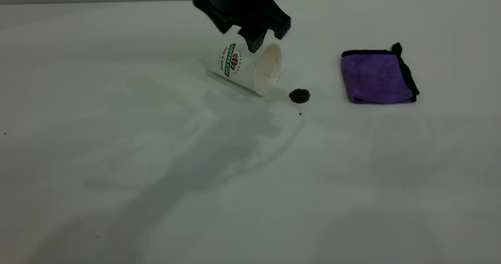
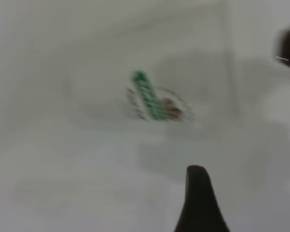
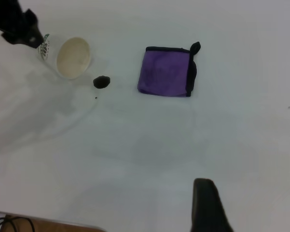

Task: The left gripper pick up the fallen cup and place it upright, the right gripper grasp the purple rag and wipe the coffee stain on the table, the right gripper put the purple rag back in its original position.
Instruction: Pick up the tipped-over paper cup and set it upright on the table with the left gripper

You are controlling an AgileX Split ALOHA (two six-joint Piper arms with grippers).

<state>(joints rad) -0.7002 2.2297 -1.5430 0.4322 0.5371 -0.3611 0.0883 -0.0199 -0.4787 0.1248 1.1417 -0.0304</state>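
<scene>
The cup (image 1: pixel 238 66) lies on its side on the white table (image 1: pixel 156 178), its mouth turned toward the coffee stain (image 1: pixel 299 96). My left gripper (image 1: pixel 260 40) hovers just above the cup with its fingers apart and nothing held; one tip hangs in front of the cup's wall. The left wrist view looks down on the cup's green band (image 2: pixel 149 99) past one finger (image 2: pixel 198 203). The purple rag (image 1: pixel 375 78) lies folded to the right of the stain. My right gripper (image 3: pixel 205 208) is high above the table, away from the rag (image 3: pixel 166 72), the stain (image 3: pixel 101 82) and the cup (image 3: pixel 70 57).
A tiny dark speck (image 1: pixel 300 114) sits just in front of the stain. In the right wrist view the table's edge with a wooden strip and cables (image 3: pixel 9 224) shows at one corner. Wide bare tabletop lies in front of the cup and rag.
</scene>
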